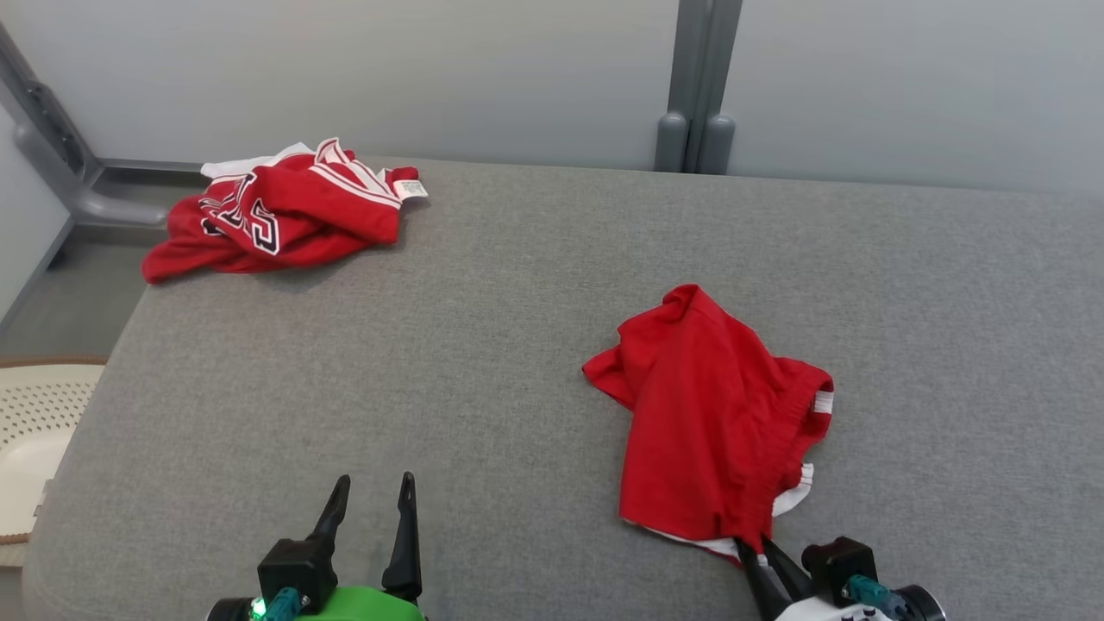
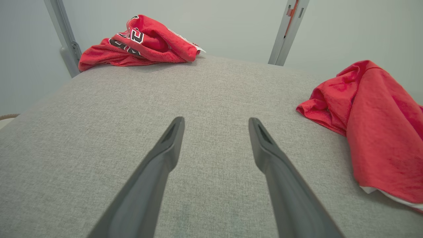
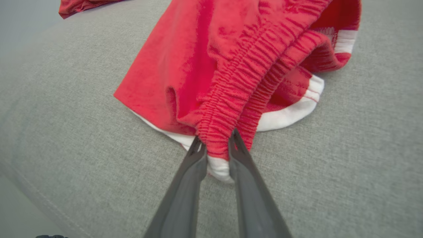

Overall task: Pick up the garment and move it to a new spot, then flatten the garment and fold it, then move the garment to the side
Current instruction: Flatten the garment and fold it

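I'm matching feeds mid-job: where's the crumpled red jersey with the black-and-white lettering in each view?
Head view: crumpled red jersey with black-and-white lettering, upper left, at the far left corner of the grey fabric cushion.
Left wrist view: jersey, top left, at the far edge.
Right wrist view: a red sliver at the top-left edge.
Shared landmark: plain red shorts with a gathered waistband, nearer than the jersey throughout.

No legible text (jersey lettering [image 1: 246, 220] crumpled)

Lab-like test booth, grey padded platform [image 1: 483, 362], pale partition panels [image 1: 345, 69]
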Controlling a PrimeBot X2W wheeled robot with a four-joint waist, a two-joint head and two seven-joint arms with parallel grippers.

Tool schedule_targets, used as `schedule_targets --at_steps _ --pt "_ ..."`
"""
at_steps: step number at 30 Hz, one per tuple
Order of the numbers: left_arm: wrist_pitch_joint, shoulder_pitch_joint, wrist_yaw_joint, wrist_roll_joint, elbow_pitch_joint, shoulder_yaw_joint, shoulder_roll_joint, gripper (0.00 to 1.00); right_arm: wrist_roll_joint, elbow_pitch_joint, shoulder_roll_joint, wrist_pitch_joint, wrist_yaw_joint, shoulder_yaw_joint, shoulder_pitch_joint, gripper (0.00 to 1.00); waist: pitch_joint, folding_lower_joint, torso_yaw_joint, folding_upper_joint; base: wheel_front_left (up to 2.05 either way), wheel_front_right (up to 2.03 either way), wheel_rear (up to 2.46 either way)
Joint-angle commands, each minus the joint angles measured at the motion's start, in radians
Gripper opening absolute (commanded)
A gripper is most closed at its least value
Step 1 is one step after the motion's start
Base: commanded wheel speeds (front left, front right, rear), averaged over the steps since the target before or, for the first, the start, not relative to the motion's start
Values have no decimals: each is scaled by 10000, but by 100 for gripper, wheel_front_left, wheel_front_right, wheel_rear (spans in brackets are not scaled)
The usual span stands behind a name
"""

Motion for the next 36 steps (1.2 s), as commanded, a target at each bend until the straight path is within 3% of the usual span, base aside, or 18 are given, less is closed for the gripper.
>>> schedule_targets --at_steps 1,10,15,24,32,33,34,35,36 --pt "8 -140 -54 61 11 71 11 100 60 61 -34 -34 -7 -26 -259 0 158 0 208 0 0 0 0" --pt "8 -30 -5 139 -21 173 -20 100 398 -1667 -37 -34 -7 -655 -1003 0 59 0 -200 0 0 0 0" --pt "8 -14 -42 158 -52 97 -35 100 212 -2323 -37 -33 -7 -1867 -1390 0 1 0 -472 0 0 0 0" --pt "8 -164 -116 215 -3 -198 -53 100 -1628 -996 -181 -33 -7 -4676 -2067 0 254 0 -333 0 0 0 0" --pt "8 -263 -158 267 15 -206 -57 100 -2547 -154 -633 -34 -7 -6196 -2510 0 530 0 -88 0 0 0 0" --pt "8 -252 -157 285 10 -197 -58 100 -2618 -119 -669 -34 -7 -6321 -2531 5 546 0 -87 0 0 0 0" --pt "8 -250 -152 307 16 -191 -58 100 -2740 -84 -695 -34 -7 -6472 -2529 26 555 0 -91 0 0 0 0" --pt "8 -247 -154 326 26 -190 -58 100 -2849 -90 -687 -34 -7 -6575 -2528 81 552 0 -100 0 0 0 0" --pt "8 -241 -157 348 39 -188 -59 100 -2965 -121 -660 -34 -7 -6685 -2544 100 537 0 -118 0 0 0 0"
